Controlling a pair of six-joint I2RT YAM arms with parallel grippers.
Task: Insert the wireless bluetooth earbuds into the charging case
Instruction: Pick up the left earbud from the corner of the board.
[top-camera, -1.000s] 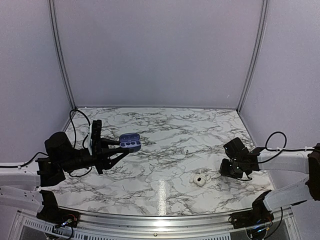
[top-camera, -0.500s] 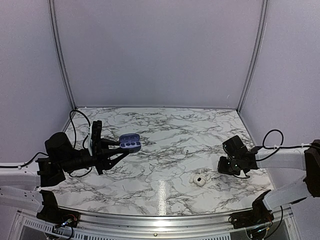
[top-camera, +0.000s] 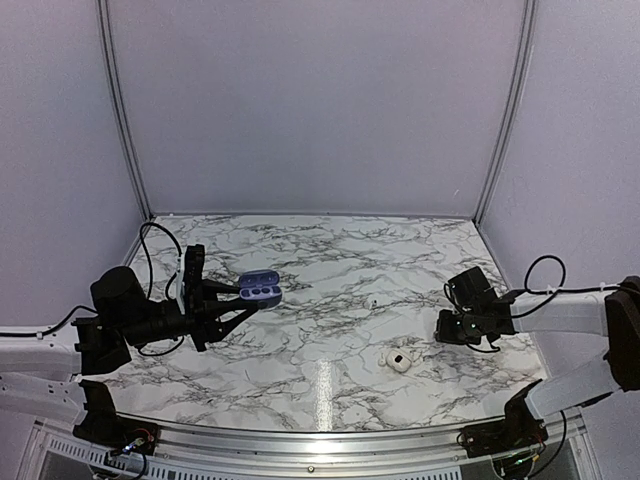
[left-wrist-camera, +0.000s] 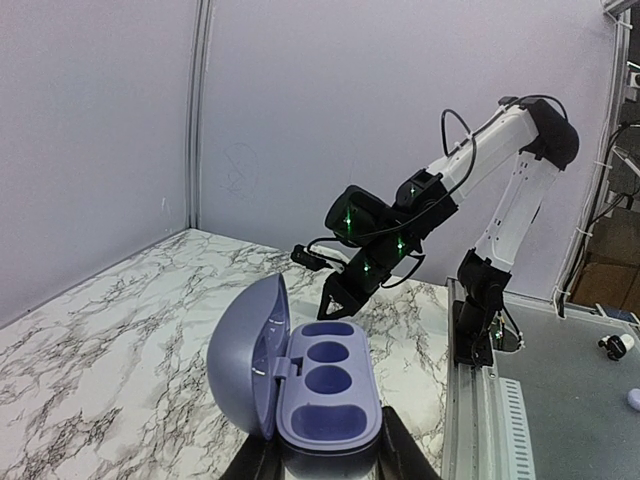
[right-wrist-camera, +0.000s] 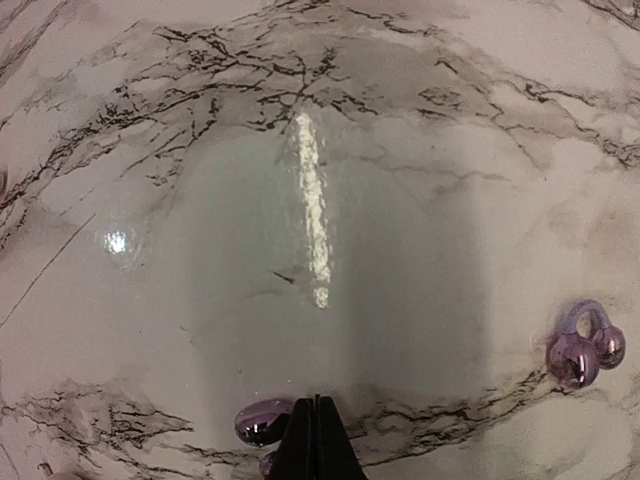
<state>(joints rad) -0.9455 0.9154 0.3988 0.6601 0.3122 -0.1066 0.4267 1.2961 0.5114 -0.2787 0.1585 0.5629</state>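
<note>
Charging case (left-wrist-camera: 325, 390) is open, empty, held in the left gripper (left-wrist-camera: 325, 455); both earbuds (right-wrist-camera: 262, 422) lie on the counter (right-wrist-camera: 300, 250) beside the closed, empty right gripper (right-wrist-camera: 315, 425)

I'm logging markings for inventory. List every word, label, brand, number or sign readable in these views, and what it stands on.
No text can be read in any view.
The charging case, open in the left gripper, shows no print on its lid or wells.
The earbuds and the marble table bear no markings.
The right arm shows only green lights, no lettering.
</note>
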